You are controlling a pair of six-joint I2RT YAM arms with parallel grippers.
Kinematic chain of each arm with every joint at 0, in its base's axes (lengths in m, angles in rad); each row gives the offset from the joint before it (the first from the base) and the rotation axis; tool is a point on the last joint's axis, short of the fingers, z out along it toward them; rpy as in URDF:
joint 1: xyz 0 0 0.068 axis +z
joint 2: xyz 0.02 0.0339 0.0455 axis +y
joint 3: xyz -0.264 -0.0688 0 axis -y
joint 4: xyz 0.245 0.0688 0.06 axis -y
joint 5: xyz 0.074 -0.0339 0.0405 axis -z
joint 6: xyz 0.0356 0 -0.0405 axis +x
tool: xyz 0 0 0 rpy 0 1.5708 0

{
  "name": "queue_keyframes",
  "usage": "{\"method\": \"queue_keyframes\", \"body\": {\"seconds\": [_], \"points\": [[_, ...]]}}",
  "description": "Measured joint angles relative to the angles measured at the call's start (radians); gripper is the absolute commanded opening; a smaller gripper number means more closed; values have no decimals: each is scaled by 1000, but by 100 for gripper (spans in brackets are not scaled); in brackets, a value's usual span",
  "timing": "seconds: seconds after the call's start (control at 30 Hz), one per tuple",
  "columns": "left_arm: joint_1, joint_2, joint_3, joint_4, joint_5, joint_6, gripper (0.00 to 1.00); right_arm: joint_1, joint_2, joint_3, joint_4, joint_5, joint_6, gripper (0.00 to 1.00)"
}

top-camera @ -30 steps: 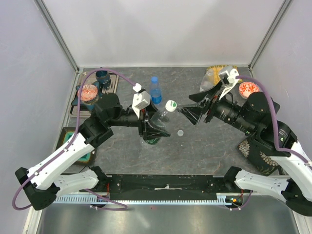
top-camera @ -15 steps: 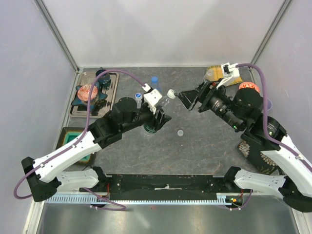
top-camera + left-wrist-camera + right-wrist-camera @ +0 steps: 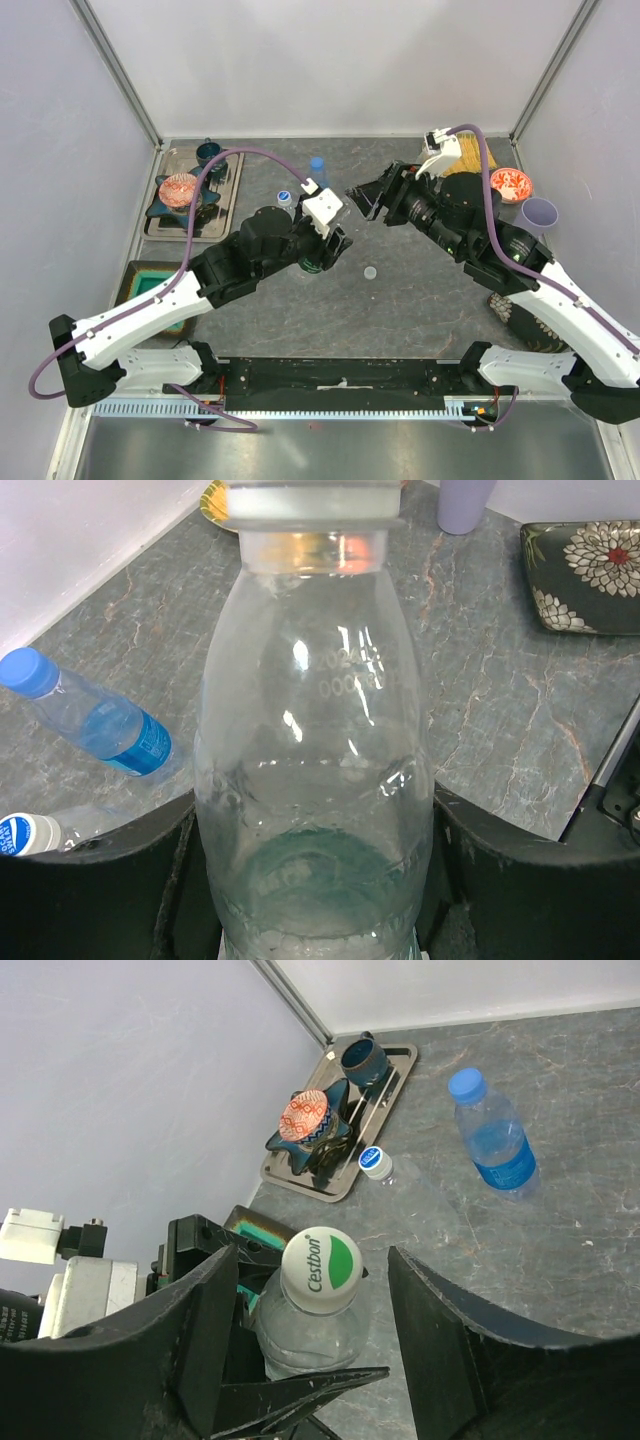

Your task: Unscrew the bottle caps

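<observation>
Left gripper [image 3: 315, 880] clamped around a clear bottle [image 3: 315, 730]; right gripper [image 3: 312, 1260] spread open, the white cap [image 3: 322, 1256] between its jaws.

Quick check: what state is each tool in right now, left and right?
Left tool: closed, holding the clear bottle.
Right tool: open, straddling that bottle's cap, not gripping.

The left wrist view's top edge crops the white cap [image 3: 315, 500] of the clear plastic bottle [image 3: 315, 760] and the lilac cup [image 3: 465, 505]. The bottle's base is lost between black fingers [image 3: 90, 880] of the left gripper [image 3: 312, 840].
</observation>
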Motion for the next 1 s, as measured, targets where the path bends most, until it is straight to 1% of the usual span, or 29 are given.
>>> {"method": "queue_keyframes", "body": {"seconds": [0.17,0.4,0.5,0.6,0.63,0.73,0.9,1.0], "points": [[-5,0,0,0,-3,3,28,0,3,-6,13,0,2,61],[-13,0,0,0,-4,3,28,0,8,-32,19,2,3,55],[-14,0,0,0,-5,3,28,0,10,-36,20,3,3,49],[-18,1,0,0,-10,3,28,0,9,-42,33,0,8,36],[-18,1,0,0,-11,3,28,2,9,-45,37,2,6,24],[-18,1,0,0,-17,3,27,1,5,-54,48,3,2,0],[-22,1,0,-1,-10,5,25,1,-17,-83,69,3,-6,0],[-21,-1,-4,-1,29,14,24,1,-47,-114,82,-19,-25,0]]}}
